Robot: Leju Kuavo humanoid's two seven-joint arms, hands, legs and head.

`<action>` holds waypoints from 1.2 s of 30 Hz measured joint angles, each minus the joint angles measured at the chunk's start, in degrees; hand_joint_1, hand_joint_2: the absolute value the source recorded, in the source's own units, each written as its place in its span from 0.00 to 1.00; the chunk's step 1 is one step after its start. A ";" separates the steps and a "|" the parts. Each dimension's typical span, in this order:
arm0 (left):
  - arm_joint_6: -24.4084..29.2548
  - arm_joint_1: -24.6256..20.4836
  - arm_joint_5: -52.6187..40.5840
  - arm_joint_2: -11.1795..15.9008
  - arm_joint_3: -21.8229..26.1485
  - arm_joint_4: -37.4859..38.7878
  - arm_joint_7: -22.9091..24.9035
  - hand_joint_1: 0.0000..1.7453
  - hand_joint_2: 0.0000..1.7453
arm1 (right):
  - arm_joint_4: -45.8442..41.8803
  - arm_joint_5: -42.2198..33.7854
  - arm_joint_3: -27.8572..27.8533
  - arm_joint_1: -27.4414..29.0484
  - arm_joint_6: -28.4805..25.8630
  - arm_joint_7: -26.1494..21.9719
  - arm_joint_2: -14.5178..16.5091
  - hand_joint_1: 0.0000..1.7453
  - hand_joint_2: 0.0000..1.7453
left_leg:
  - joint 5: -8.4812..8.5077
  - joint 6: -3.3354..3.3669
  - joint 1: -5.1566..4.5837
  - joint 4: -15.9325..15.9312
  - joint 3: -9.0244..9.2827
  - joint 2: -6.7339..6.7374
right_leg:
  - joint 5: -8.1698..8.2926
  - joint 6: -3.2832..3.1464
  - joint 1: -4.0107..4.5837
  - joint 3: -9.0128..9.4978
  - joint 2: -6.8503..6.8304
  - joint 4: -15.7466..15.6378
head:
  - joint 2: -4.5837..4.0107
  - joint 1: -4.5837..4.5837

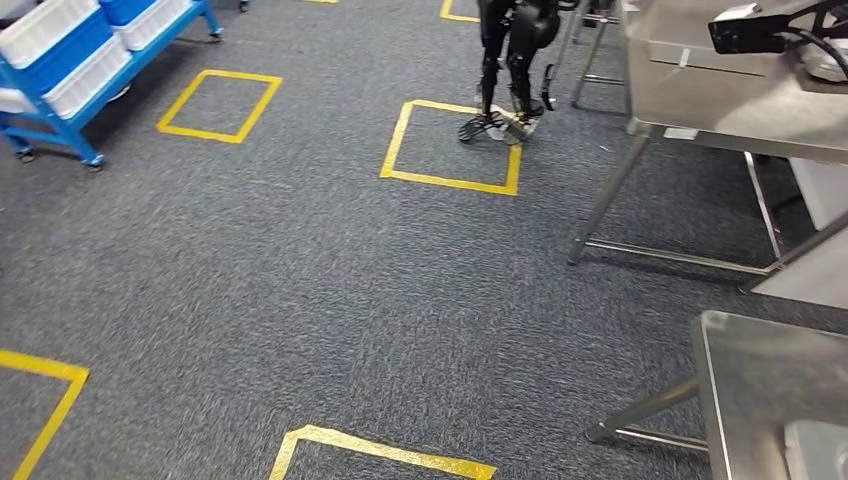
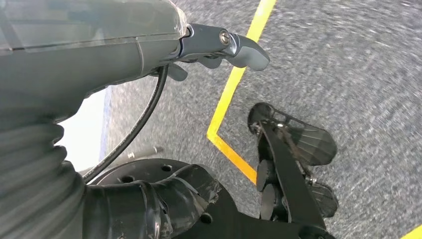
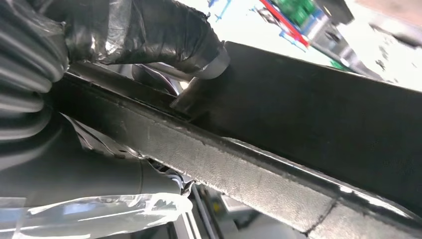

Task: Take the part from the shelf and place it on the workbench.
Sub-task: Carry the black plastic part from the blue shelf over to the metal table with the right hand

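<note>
The right hand's fingers (image 3: 149, 35) clamp a long, flat black part (image 3: 298, 149).

Right wrist: your right hand (image 3: 149, 35) grips a black part (image 3: 308, 124).
Its fingers wrap the part's dark, scuffed edge; background blurred bright.

Grey carpet floor (image 1: 300, 280) with yellow tape squares (image 1: 452, 145) across the frame. Blue cart with white bins (image 1: 75, 55) at upper left. Another black legged robot (image 1: 510, 60) stands at top centre, feet on a square's edge. Steel tables (image 1: 700, 90) along the right side.
</note>
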 joint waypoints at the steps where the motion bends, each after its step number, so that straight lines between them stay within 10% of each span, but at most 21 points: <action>1: -0.02 0.00 -0.12 0.00 0.00 0.00 0.05 0.00 1.00 | -0.40 -0.45 -0.01 0.10 0.02 -0.15 -0.57 1.00 1.00 | 2.35 0.25 0.00 -3.01 1.01 -0.55 | -0.09 0.03 -0.02 0.01 0.93 0.20 | 0.00 0.00; 5: 0.15 -0.02 -0.45 0.10 -0.02 -0.01 0.47 0.00 1.00 | -2.66 -2.38 -0.02 0.83 0.54 -1.10 -3.94 1.00 1.00 | 6.53 1.06 0.19 -13.11 5.31 -4.93 | -0.22 0.88 -0.48 -0.51 4.02 0.75 | 0.00 0.03; 7: 0.25 -0.17 -0.55 0.10 -0.03 -0.01 0.57 0.00 1.00 | -3.81 -2.97 -0.02 1.42 0.98 -1.51 -5.86 1.00 1.00 | 6.50 1.25 0.09 -14.22 5.98 -3.77 | 0.12 1.74 -0.87 -0.75 5.45 0.41 | 0.00 0.01; 12: 0.34 -0.09 -0.66 0.13 -0.04 -0.02 0.66 0.00 1.00 | -5.51 -3.21 -0.02 1.88 1.40 -1.66 -8.55 1.00 1.00 | 7.44 2.38 -0.16 -16.68 7.45 0.63 | -5.05 3.05 -0.83 -5.56 -1.99 10.14 | 0.00 0.07; 14: 0.33 -0.12 -0.68 0.13 -0.04 -0.02 0.67 0.00 1.00 | -5.74 -3.22 -0.01 2.37 1.54 -1.67 -8.83 1.00 1.00 | 7.18 2.36 -0.20 -16.62 7.54 2.35 | -5.94 3.54 -1.38 -7.51 -3.00 14.24 | 0.00 0.08; 18: 0.08 -0.18 -0.57 0.15 -0.04 -0.02 0.51 0.00 1.00 | -6.27 -3.51 0.02 2.62 1.78 -1.90 -9.56 1.00 1.00 | 6.10 1.48 -0.23 -15.88 7.82 5.13 | -0.61 4.33 -1.92 -1.54 -6.27 3.07 | 0.00 0.08; 22: -1.94 -0.28 1.07 0.19 0.00 -0.02 -0.94 0.00 1.00 | -9.75 -6.23 0.93 2.31 5.35 -4.10 -12.31 1.00 1.00 | 5.11 0.15 -0.62 -15.44 8.31 6.92 | -0.42 2.86 -1.13 0.05 -6.18 0.27 | 0.00 0.00; 25: -2.32 -0.38 1.33 0.15 0.00 -0.02 -1.33 0.00 1.00 | -12.79 -8.14 2.18 1.61 6.94 -4.71 -14.30 1.00 1.00 | 2.53 -0.32 -0.12 -11.95 6.97 3.67 | -0.48 1.69 -1.35 0.31 -4.44 0.04 | 0.00 -0.12; 28: -2.05 -0.06 1.50 0.15 0.00 -0.02 -1.23 0.00 1.00 | -14.26 -9.76 3.48 1.23 7.16 -4.63 -14.77 1.00 1.00 | -1.82 -0.08 -0.05 -0.93 1.34 0.58 | -0.62 0.89 -1.03 0.44 -2.17 0.08 | 0.00 -0.22; 30: -1.59 0.02 1.76 0.16 0.00 -0.02 -0.93 0.00 1.00 | -14.84 -11.11 4.41 1.27 7.11 -4.25 -14.94 1.00 1.00 | -1.39 0.24 -0.17 2.71 -1.38 0.07 | -0.73 0.73 -0.73 0.50 -0.14 0.27 | 0.00 -0.22; 34: -1.00 -0.05 2.01 0.22 0.01 -0.02 -0.32 0.00 1.00 | -15.29 -12.96 6.05 1.30 6.85 -2.81 -15.09 1.00 1.00 | 6.63 1.27 -0.05 -10.10 2.97 -4.07 | -0.97 0.93 -0.72 0.33 3.47 0.87 | 0.00 -0.19; 36: -0.85 -0.11 2.01 0.25 0.01 -0.02 -0.37 0.00 1.00 | -15.22 -13.44 6.86 1.45 6.62 -2.21 -15.06 1.00 1.00 | 7.23 1.40 -0.10 -13.23 4.42 -5.73 | -0.84 1.57 -1.08 -0.04 5.04 0.85 | 0.00 -0.22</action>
